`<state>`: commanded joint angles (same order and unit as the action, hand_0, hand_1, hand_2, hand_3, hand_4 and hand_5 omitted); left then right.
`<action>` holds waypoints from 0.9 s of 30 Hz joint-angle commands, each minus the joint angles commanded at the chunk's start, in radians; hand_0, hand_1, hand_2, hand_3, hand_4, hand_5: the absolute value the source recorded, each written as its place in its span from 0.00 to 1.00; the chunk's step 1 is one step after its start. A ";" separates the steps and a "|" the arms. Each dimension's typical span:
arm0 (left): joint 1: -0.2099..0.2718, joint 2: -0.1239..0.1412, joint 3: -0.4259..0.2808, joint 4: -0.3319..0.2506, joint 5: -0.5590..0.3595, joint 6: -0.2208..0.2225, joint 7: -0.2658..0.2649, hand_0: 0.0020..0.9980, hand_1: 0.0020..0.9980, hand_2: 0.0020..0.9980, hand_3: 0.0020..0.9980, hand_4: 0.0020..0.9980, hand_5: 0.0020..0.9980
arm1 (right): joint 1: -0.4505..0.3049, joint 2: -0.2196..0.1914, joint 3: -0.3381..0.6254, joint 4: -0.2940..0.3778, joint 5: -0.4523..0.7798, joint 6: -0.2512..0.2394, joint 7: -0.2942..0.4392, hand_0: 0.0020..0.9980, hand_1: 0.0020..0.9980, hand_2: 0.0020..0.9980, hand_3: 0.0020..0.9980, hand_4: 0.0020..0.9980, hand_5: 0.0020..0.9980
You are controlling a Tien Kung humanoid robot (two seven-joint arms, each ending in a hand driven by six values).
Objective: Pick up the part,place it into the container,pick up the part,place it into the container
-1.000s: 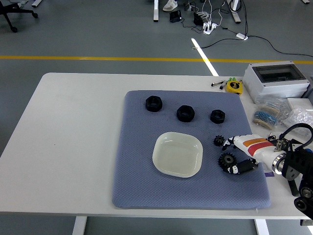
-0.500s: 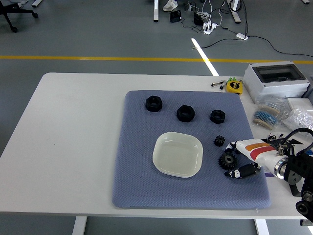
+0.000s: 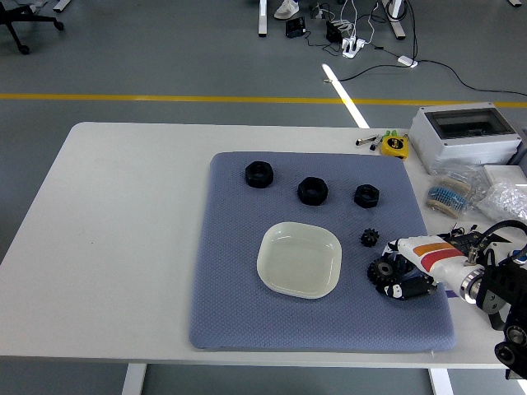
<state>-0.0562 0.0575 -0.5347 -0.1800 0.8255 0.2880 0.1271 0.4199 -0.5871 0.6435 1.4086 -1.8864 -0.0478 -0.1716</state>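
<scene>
1. Desk (image 3: 123,247): white; carries a blue-grey mat (image 3: 239,313) on its right half.
2. Container (image 3: 299,259): pale square dish with rounded corners; sits near the centre of the mat; nothing in it.
3. Large gear (image 3: 381,270): black toothed part; lies on the mat right of the container, at the fingers of the right robot hand.
4. Right robot hand (image 3: 408,267): white with orange and red stripes, black fingertips; comes in from the right edge; fingers curled around the large gear, one above it and one below, pinching it against the mat.
5. Small gear (image 3: 369,238): black; on the mat just beyond the large gear, apart from the fingers.
6. Three black hex nuts: left nut (image 3: 258,174), middle nut (image 3: 312,190), right nut (image 3: 366,196); set in a row across the far part of the mat.
7. Grey box (image 3: 465,136): clear-lidded; far right of the desk; yellow tape measure (image 3: 394,146) just left of it; clear bags of small parts (image 3: 451,196) nearer.
</scene>
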 joint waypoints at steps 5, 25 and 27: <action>0.003 0.000 0.010 0.000 -0.010 0.002 -0.001 0.68 0.65 0.68 0.56 0.64 0.59 | -0.002 0.000 -0.002 0.002 0.001 -0.006 0.006 0.10 0.22 0.36 0.46 0.67 0.48; 0.004 0.002 0.040 0.000 -0.039 0.003 -0.008 0.68 0.65 0.68 0.56 0.63 0.59 | -0.013 -0.006 0.033 0.090 -0.052 -0.048 0.015 0.00 0.03 0.16 0.33 0.76 0.38; 0.003 0.002 0.042 0.000 -0.041 0.004 -0.009 0.68 0.65 0.68 0.56 0.63 0.59 | -0.013 -0.006 0.042 0.112 -0.068 -0.049 0.011 0.00 0.03 0.16 0.33 0.76 0.38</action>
<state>-0.0532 0.0596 -0.4932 -0.1800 0.7844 0.2921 0.1186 0.4068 -0.5927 0.6854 1.5204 -1.9542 -0.0965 -0.1606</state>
